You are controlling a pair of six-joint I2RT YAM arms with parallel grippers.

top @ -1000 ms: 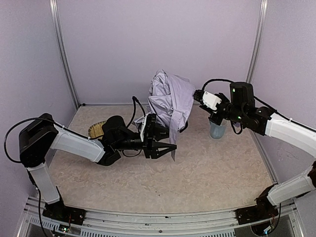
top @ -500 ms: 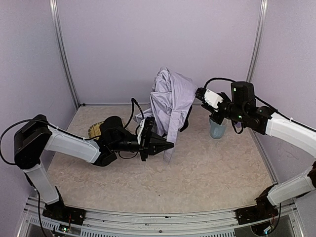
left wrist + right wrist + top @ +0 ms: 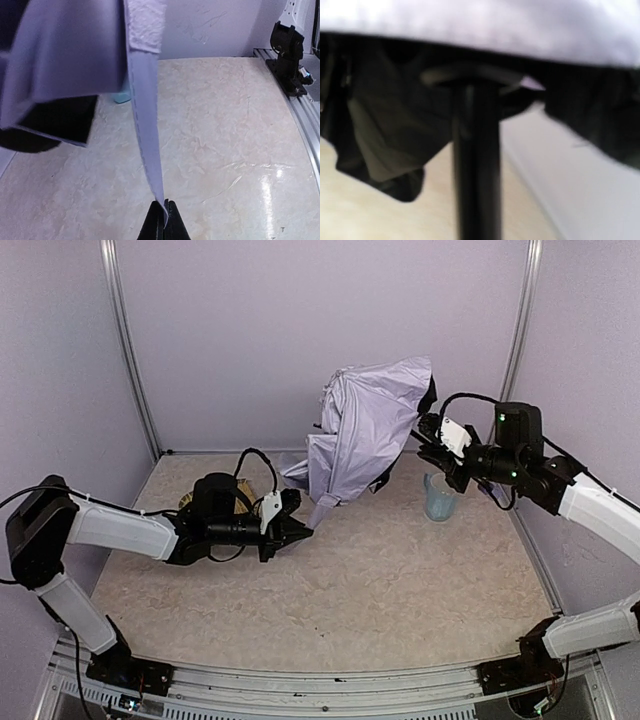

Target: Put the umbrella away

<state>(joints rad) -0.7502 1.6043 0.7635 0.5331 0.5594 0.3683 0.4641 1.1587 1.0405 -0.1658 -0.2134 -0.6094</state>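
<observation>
The pale lavender umbrella [image 3: 368, 425] hangs half-folded in the air at the back of the table, its canopy bunched and tilted to the right. My right gripper [image 3: 430, 440] is shut on its black shaft [image 3: 475, 165], which fills the right wrist view under the canopy [image 3: 495, 25]; the fingers themselves are hidden there. The fabric strap [image 3: 145, 125] runs taut from the canopy [image 3: 60, 55] down to my left gripper [image 3: 164, 206], which is shut on the strap's end. In the top view the left gripper [image 3: 303, 530] sits low over the table, left of and below the umbrella.
A light blue mug [image 3: 440, 498] stands on the table under the right gripper and shows behind the strap [image 3: 120, 97]. A woven straw tray [image 3: 192, 502] lies at the back left, partly behind the left arm. Lavender walls close in three sides, and a rail [image 3: 300, 110] borders the table.
The left gripper went from open to shut on the strap's end and drew back left. The right arm raised the umbrella and swung its canopy to the right.
</observation>
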